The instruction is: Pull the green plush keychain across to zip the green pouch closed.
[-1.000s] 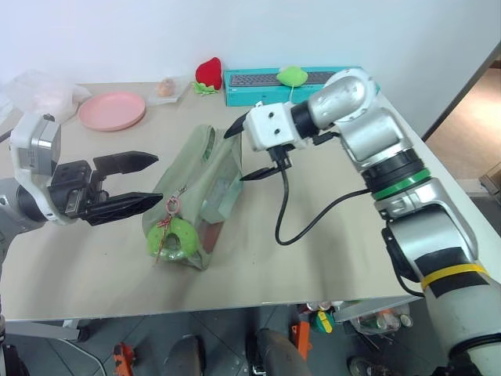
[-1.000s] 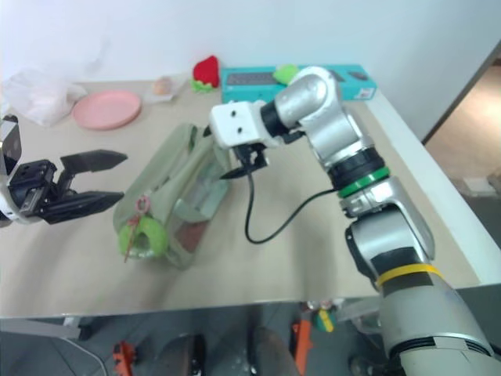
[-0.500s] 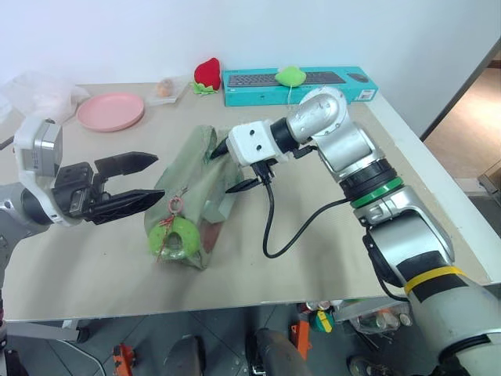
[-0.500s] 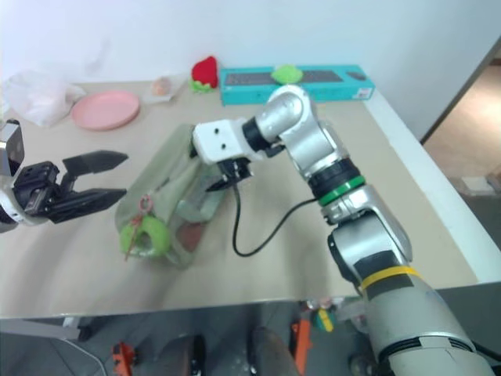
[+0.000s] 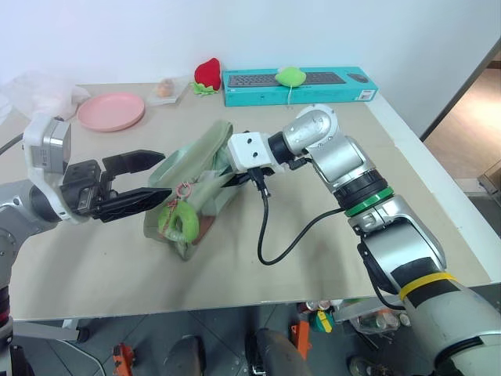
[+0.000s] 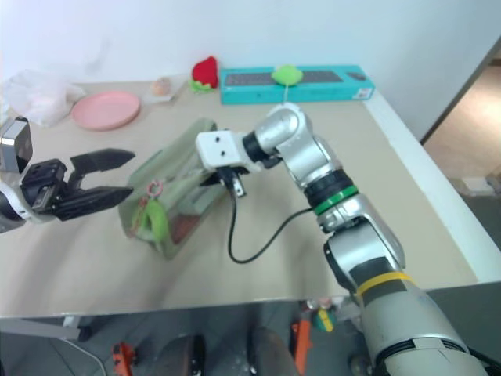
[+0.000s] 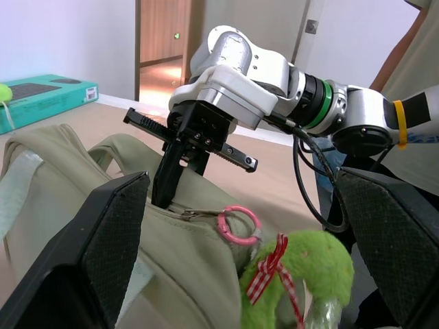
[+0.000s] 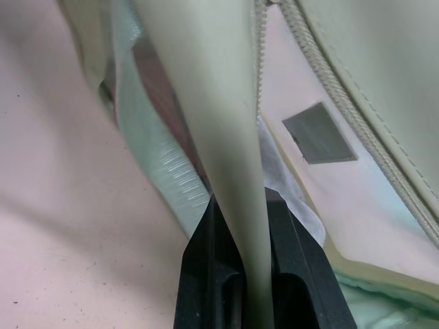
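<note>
the right gripper (image 5: pixel 221 179) is pinching the green pouch (image 5: pixel 196 174) by the rim of its opening, fingers clamped flat on the fabric. it is best keeping that hold taut as an anchor. the left gripper (image 5: pixel 153 176) is hovering wide apart, touching nothing, just beside the green plush keychain (image 5: pixel 178 221) dangling off the pouch's near end; it is needing to close on the plush.

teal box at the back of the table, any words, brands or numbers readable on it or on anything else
None can be read.
teal box: shows a picture of a keyboard; any print is too small to read.
green pouch: no lettering visible; a grey patch inside, seen from the right wrist, is blank.
pink plate: no text.
</note>
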Controlling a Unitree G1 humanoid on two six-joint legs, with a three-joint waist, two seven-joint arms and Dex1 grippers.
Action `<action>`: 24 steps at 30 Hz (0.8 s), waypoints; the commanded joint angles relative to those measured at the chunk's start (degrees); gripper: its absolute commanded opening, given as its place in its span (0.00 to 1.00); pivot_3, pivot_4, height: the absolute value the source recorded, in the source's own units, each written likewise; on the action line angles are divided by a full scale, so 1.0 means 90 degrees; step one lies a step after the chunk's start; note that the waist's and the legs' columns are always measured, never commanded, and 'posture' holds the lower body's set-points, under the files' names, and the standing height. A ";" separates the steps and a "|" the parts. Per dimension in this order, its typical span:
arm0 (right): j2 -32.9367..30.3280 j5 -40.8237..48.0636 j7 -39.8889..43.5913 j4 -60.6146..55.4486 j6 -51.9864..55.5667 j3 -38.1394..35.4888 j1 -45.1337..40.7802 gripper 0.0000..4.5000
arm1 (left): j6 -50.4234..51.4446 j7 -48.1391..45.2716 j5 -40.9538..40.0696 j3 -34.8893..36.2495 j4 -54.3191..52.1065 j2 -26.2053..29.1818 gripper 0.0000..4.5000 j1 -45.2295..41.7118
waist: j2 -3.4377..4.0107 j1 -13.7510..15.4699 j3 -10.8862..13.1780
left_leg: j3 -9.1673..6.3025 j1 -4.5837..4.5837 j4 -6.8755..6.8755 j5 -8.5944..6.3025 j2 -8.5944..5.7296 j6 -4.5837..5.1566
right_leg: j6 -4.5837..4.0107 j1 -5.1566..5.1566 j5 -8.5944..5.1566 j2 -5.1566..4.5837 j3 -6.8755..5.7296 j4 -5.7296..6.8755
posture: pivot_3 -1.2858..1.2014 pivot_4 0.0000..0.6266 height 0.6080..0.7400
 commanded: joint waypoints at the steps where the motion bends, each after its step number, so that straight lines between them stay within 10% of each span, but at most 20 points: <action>1: -0.0431 -0.0101 -0.0323 -0.0539 0.0814 -0.0416 0.0092 0.01 | -0.0073 0.0092 -0.0073 0.0119 -0.0201 -0.0037 1.00 0.0071 | -0.0001 0.0018 -0.0001 | -0.0001 0.0000 0.0000 0.0002 0.0000 -0.0002 | 0.0001 0.0000 0.0001 0.0000 0.0000 0.0000 | 0.52 0.24 1.00; 9: -0.1469 -0.0109 -0.0149 -0.2826 0.3954 -0.0497 0.0140 0.01 | -0.0064 0.0377 -0.0319 0.0184 -0.0398 -0.0258 1.00 0.0361 | -0.0002 0.0153 -0.0001 | 0.0001 -0.0001 0.0003 0.0008 -0.0009 -0.0005 | 0.0007 0.0000 0.0004 -0.0009 -0.0004 0.0000 | 0.52 0.24 1.00; 24: -0.1483 -0.0280 0.0084 -0.3327 0.5310 0.0259 -0.0580 0.01 | -0.0078 0.0576 -0.0524 0.0186 -0.0402 -0.0350 1.00 0.0240 | 0.0003 0.0094 0.0002 | -0.0001 0.0000 -0.0016 0.0010 0.0005 -0.0005 | -0.0019 -0.0012 -0.0006 0.0030 -0.0006 0.0000 | 0.52 0.24 1.00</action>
